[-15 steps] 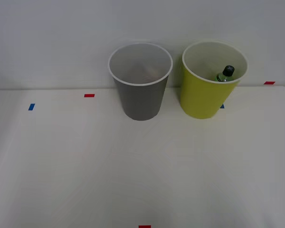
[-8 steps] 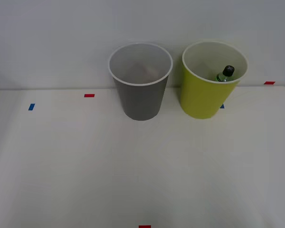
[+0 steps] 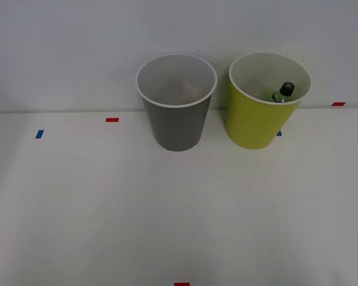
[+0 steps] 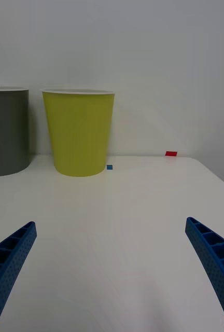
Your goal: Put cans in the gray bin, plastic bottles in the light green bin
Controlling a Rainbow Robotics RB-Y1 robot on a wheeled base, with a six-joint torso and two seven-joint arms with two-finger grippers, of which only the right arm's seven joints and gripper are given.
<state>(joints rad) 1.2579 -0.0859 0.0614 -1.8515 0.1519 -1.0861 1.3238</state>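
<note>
Two tapered bins stand side by side at the far edge of a white table (image 3: 179, 208), against a pale wall (image 3: 77, 47). The gray bin (image 3: 177, 122) sits just to the left of the light green bin (image 3: 258, 119) in the front view, the two close but not touching. Inside the light green bin, a dark green plastic bottle (image 3: 283, 93) with a black cap leans against the wall farthest from the gray bin, its cap just below the rim. What lies in the gray bin cannot be made out. Small red and blue tape marks (image 3: 112, 120) dot the tabletop around the bins, one blue mark at the foot of the light green bin. In the wrist view, the right gripper (image 4: 112, 270) hangs low over the table, well short of the light green bin, its blue ribbed fingers (image 4: 11, 257) spread wide apart with nothing between them.
</note>
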